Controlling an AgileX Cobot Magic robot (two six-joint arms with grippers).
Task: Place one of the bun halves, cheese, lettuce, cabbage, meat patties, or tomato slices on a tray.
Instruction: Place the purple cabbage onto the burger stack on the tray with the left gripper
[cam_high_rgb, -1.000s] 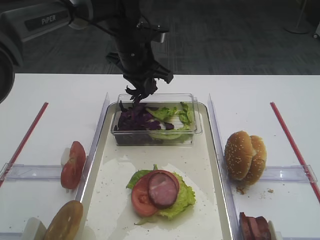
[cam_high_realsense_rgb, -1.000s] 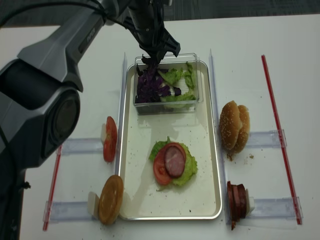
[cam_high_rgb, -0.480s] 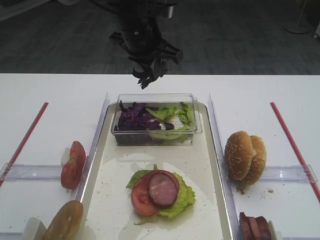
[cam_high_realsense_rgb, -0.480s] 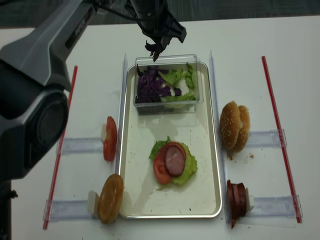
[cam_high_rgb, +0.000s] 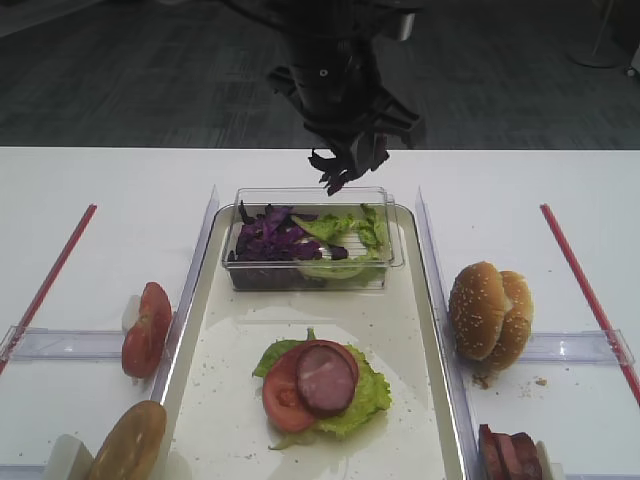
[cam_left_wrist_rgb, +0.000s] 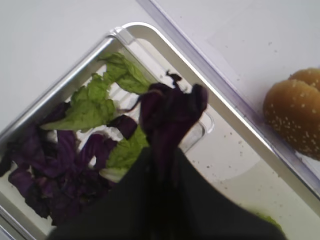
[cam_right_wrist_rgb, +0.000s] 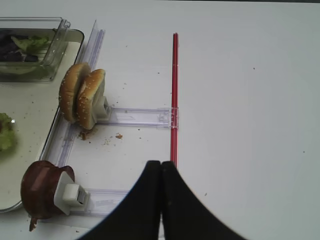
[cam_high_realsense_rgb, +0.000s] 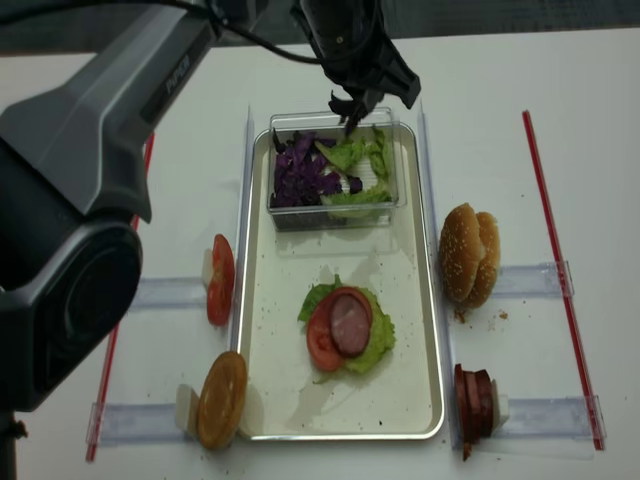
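The left gripper (cam_high_rgb: 345, 165) hangs in the air above the far end of the tray (cam_high_rgb: 432, 330), its fingers (cam_left_wrist_rgb: 165, 165) pinched tight on a small clump of cabbage (cam_high_rgb: 338, 170). The dark purple shreds dangle from the fingertips, clear of everything below, just over the back right part of the clear plastic box (cam_high_rgb: 395, 250). That box sits on the far end of the tray and holds more purple cabbage on its left side and loose lettuce leaves (cam_high_rgb: 345, 230) on its right.

Nearer the middle of the tray lies a small stack: a ruffled lettuce leaf (cam_high_rgb: 365, 395) underneath, a tomato slice (cam_high_rgb: 280, 395) on it, and a meat patty (cam_high_rgb: 325, 378) on top, overlapping the tomato.

On the table (cam_high_rgb: 120, 200) left of the tray, more tomato slices (cam_high_rgb: 146, 328) stand on edge in a clear holder, and a bun half (cam_high_rgb: 128, 442) stands on edge closer to the front. Right of the tray, two sesame bun halves (cam_high_rgb: 489, 312) stand on edge together in another holder, with a few crumbs beside them, and more meat patties (cam_high_rgb: 508, 455) stand on edge near the front corner. A red strip (cam_high_rgb: 590, 290) runs along the table on each side.

The right gripper (cam_right_wrist_rgb: 160, 172) hovers over bare table to the right of the buns, well apart from the tray, its fingers pressed together with nothing between them.
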